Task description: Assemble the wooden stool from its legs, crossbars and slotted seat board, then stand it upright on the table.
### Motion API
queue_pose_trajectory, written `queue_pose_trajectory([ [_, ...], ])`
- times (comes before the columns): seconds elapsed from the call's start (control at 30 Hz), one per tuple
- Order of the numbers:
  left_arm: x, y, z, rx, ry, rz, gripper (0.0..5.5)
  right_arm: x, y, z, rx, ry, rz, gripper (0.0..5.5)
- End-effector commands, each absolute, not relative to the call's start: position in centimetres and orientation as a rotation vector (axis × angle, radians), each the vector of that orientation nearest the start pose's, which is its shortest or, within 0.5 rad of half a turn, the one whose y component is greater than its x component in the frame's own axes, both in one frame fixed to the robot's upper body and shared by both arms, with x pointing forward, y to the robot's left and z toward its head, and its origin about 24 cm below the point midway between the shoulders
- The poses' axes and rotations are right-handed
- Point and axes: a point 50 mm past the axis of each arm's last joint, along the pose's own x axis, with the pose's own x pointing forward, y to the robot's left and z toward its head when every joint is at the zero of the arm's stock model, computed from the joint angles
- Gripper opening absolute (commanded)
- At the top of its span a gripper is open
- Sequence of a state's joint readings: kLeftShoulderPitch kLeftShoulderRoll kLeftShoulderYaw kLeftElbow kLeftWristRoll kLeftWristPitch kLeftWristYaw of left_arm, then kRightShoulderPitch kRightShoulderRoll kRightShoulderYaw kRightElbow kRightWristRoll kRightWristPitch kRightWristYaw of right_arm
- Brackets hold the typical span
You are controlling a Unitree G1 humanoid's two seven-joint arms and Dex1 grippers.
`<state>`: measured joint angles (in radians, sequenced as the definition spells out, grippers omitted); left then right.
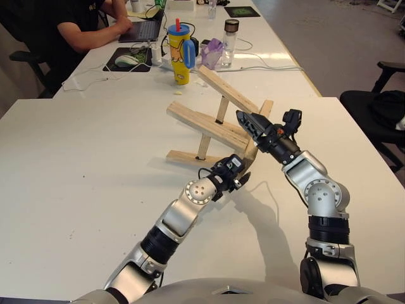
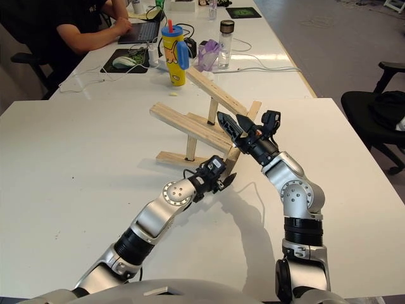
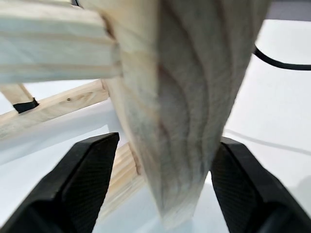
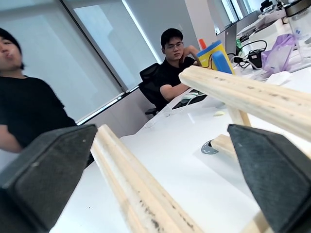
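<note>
The half-built stool (image 1: pixel 209 126) lies tilted on the white surface (image 1: pixel 82 177), at about 12 o'clock from the robot. Two long slats run from 10 o'clock down to 4 o'clock, joined by thin crossbars (image 1: pixel 204 144), and the lowest bar rests flat on the surface. At the frame's 4 o'clock end the seat board slants up toward 1 o'clock, its near end close to the surface. The left gripper (image 1: pixel 242 178) sits at the near end of this board, at its 6 o'clock end. In the left wrist view its two fingers (image 3: pixel 82 184) stand one on either side of the wood, spread and not clamped, with a thin gap on one side. The right gripper (image 1: pixel 243 120) reaches in from 4 o'clock at the board's upper part, where the slats meet it. Its fingers (image 4: pixel 43 174) are wide apart, with a slat (image 4: pixel 136 194) between them and touching neither. On the next table, at 11 o'clock from the stool, stand a yellow cup (image 1: pixel 180 54) and a clear bottle (image 1: pixel 230 41).
</note>
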<state>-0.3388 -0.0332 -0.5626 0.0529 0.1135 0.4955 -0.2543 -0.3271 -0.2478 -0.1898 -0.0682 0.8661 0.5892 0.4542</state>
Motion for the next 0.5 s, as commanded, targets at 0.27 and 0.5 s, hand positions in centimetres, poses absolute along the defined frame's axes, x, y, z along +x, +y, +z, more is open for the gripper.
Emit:
queue_pose_trajectory([
  [0.27, 27.6, 5.7, 6.4, 0.347, 0.205, -0.556, 3.16, 29.2, -16.7, 13.2, 0.595, -0.058, 0.645, 4.97],
  [0.5, 27.8, 4.7, 6.6, 0.324, 0.167, -0.744, 3.16, 29.2, -17.1, 13.0, 0.607, -0.087, 0.603, 4.97],
])
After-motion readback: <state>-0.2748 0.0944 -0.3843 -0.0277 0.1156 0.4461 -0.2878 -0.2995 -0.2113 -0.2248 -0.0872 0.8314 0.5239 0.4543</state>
